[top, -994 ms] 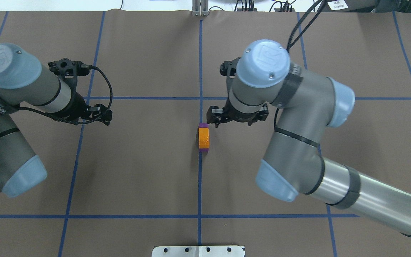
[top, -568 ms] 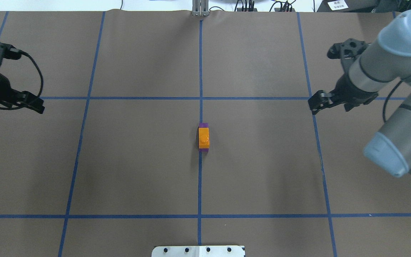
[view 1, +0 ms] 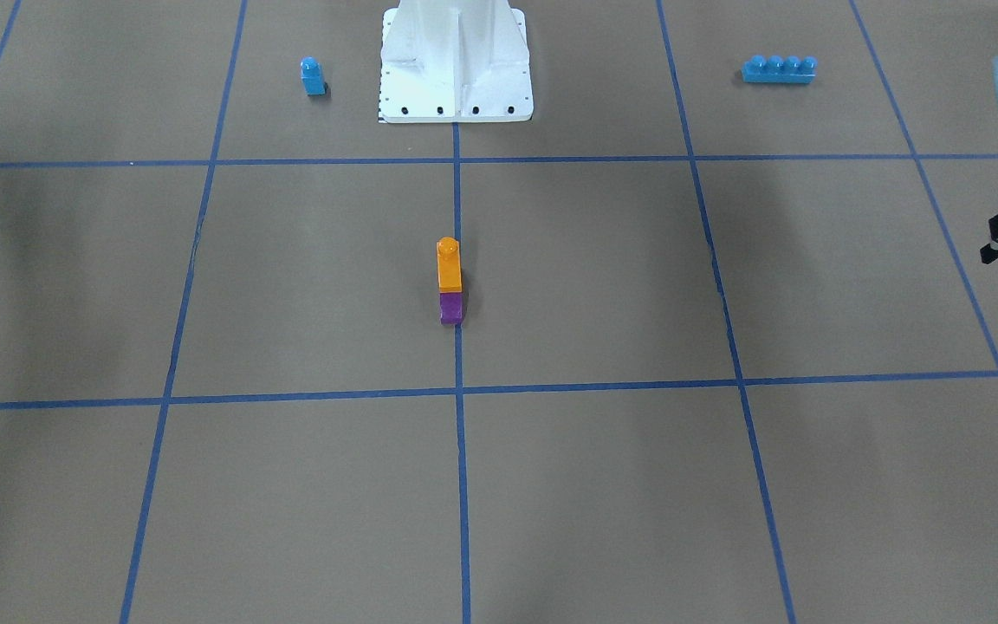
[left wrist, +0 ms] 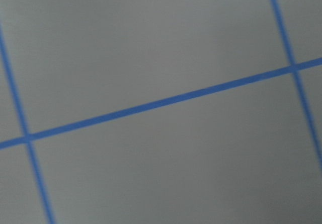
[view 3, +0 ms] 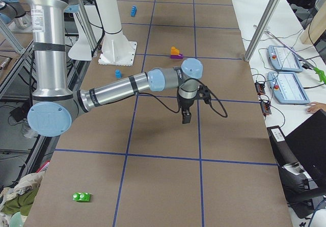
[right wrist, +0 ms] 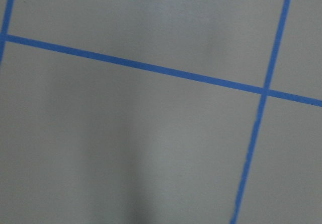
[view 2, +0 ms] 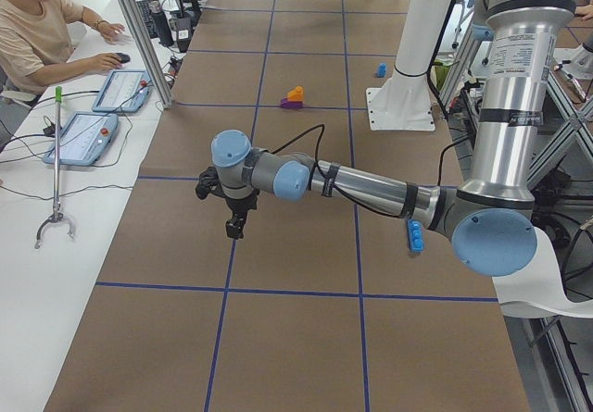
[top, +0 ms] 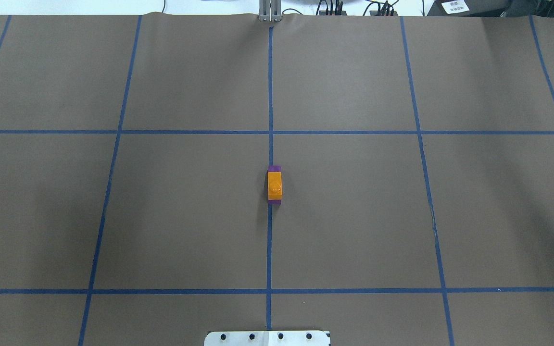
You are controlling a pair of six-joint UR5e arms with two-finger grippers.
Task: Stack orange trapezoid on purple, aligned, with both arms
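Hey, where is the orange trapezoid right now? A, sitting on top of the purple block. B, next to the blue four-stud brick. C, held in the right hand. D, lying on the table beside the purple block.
A: the orange trapezoid sits directly on the purple, stud up, with nothing gripping it.

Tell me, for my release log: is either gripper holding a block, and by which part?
Neither. The orange trapezoid sits free on the purple, away from left gripper and right gripper.

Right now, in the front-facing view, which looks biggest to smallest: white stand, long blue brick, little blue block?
1. White stand, largest.
2. Long blue brick, next.
3. Little blue block, smallest.
All sit about equally far away, so the order is safe.
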